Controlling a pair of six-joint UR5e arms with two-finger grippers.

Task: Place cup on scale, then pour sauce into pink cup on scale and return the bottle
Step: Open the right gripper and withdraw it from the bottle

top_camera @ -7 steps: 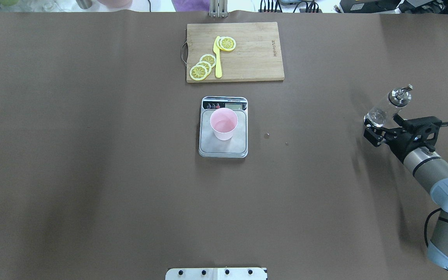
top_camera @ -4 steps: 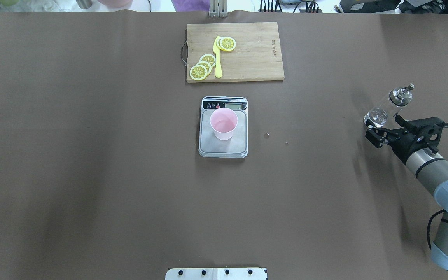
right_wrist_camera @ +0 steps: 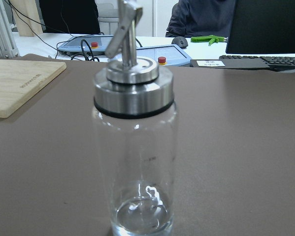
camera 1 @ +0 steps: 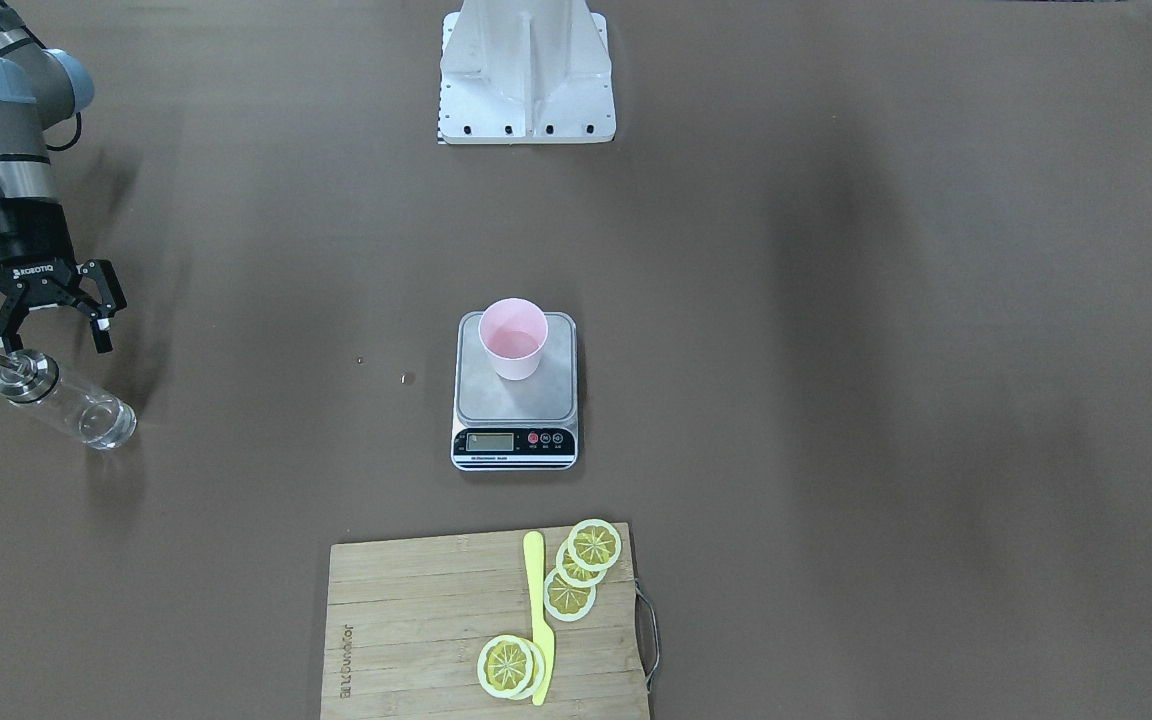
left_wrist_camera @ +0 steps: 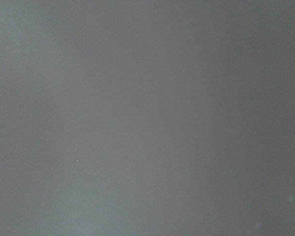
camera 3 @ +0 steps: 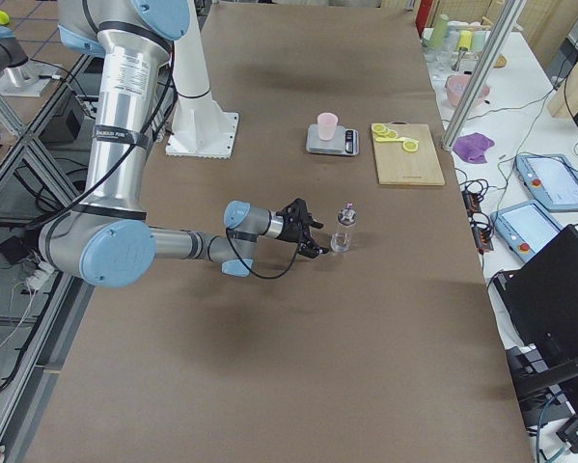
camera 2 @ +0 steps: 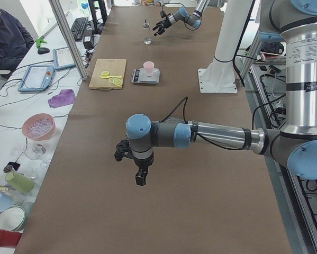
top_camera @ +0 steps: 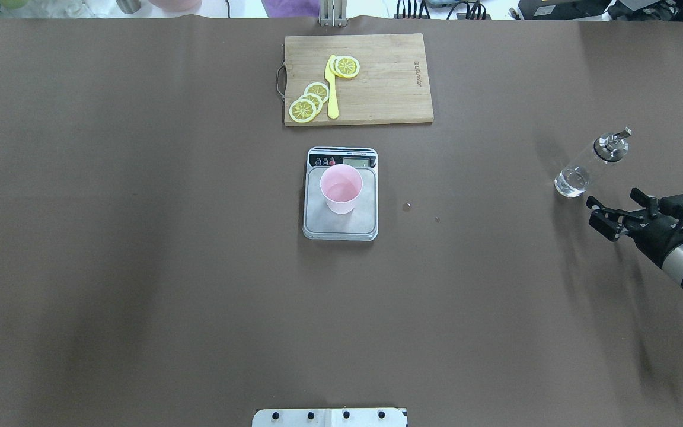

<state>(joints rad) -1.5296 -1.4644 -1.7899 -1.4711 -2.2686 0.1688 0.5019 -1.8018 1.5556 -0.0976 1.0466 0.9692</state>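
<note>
With the bottle (top_camera: pixel 589 166) upright near the desk's (top_camera: pixel 140 267) right edge and the cup (top_camera: pixel 341 188) on the scale (top_camera: pixel 318 224) mid-desk, the right claw (top_camera: pixel 595 214), spread open just clear of the glass, should back straight off without clipping it; whether the left claw (camera 2: pixel 138 173) is open I cannot tell.

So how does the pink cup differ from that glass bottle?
The cup is opaque pink with an open top; the bottle is clear glass, capped by a silver pourer. The cup sits on the scale, the bottle directly on the table. The bottle looks taller and slimmer than the cup. Both stand upright.
</note>
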